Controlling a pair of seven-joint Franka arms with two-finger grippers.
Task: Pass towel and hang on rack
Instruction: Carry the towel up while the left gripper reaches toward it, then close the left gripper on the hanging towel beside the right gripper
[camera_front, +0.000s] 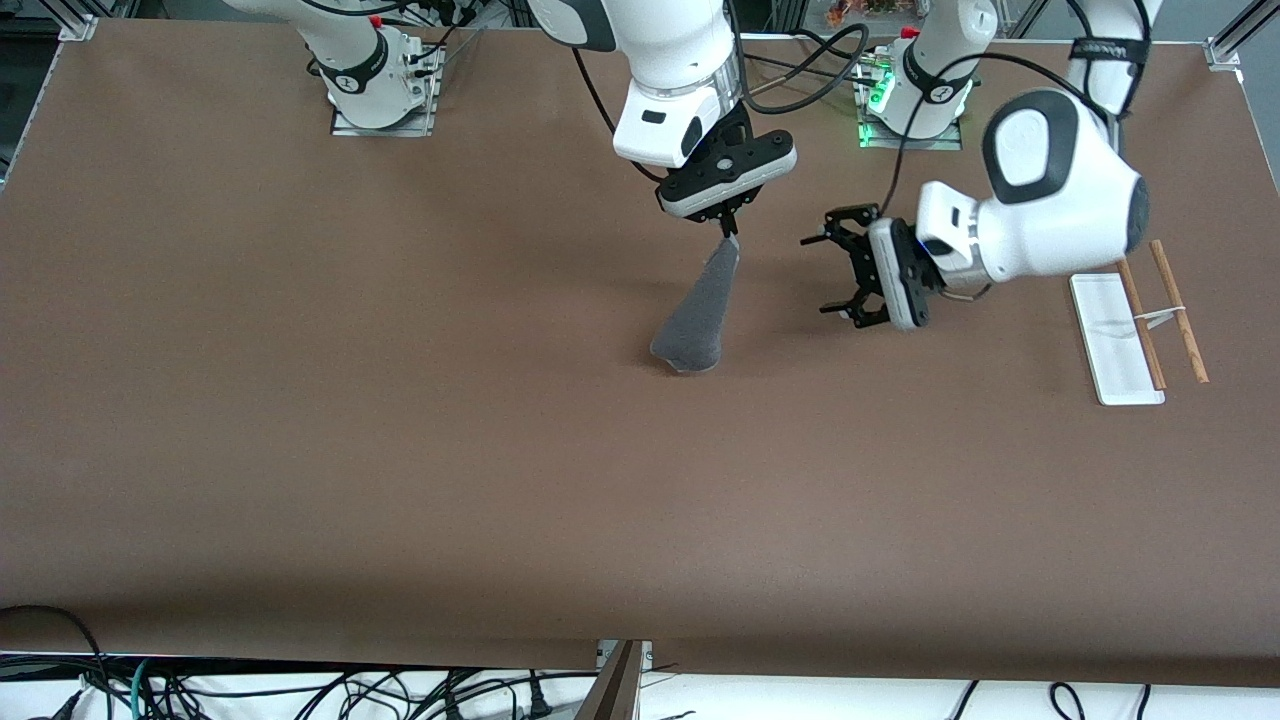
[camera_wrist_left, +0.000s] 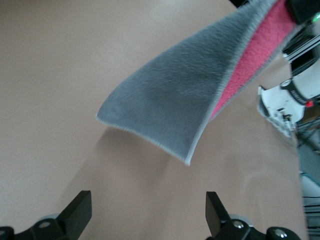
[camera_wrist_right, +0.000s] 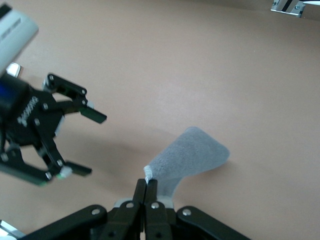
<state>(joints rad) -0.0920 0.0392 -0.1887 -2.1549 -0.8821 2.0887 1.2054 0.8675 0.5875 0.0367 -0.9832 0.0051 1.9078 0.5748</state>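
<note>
Only part of the small soft towel (camera_front: 695, 315), dark grey on one face with a pale stitched edge, shows its colours: the front view gives just the grey side, and the bright pink-red side only peeks out in the left wrist view (camera_wrist_left: 250, 62), where the top of the cloth is cut off by the frame. The right gripper (camera_front: 730, 228) hangs over the middle of the brown table (camera_front: 300, 400), pointing down, fingers pinched together on the towel's top corner, so the cloth dangles from it with its bottom end well above the tabletop. The left gripper (camera_front: 848, 272) is turned sideways, aimed at the towel, fingers spread wide, just beside it but not touching. The rack (camera_front: 1140, 325), white flat base with two thin brown wooden rods, sits toward the left arm's end of the table, partly tucked under the left arm.
</note>
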